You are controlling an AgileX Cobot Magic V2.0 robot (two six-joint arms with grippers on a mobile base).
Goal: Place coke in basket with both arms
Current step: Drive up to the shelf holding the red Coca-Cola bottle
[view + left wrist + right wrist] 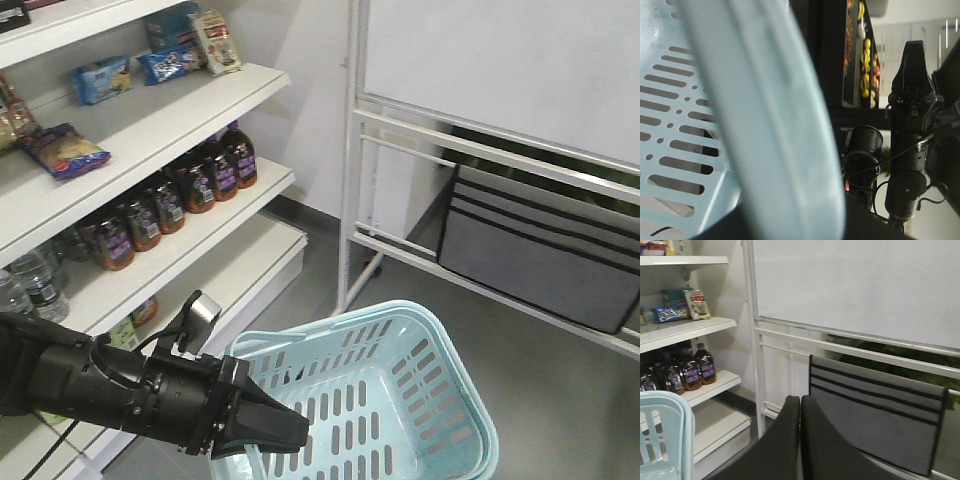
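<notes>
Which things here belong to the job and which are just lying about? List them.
Job: basket, left gripper, right gripper; no coke in view.
Lying about: dark bottles, snack packs, grey fabric bin.

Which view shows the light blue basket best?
The exterior front-facing view: the basket shows its rim, slotted walls and inside there, cut only at the bottom edge. The left wrist view gives a blurred close-up of one slotted wall; the right wrist view catches only a corner at lower left.

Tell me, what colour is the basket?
The basket is light blue; the front view shows it best.
</notes>
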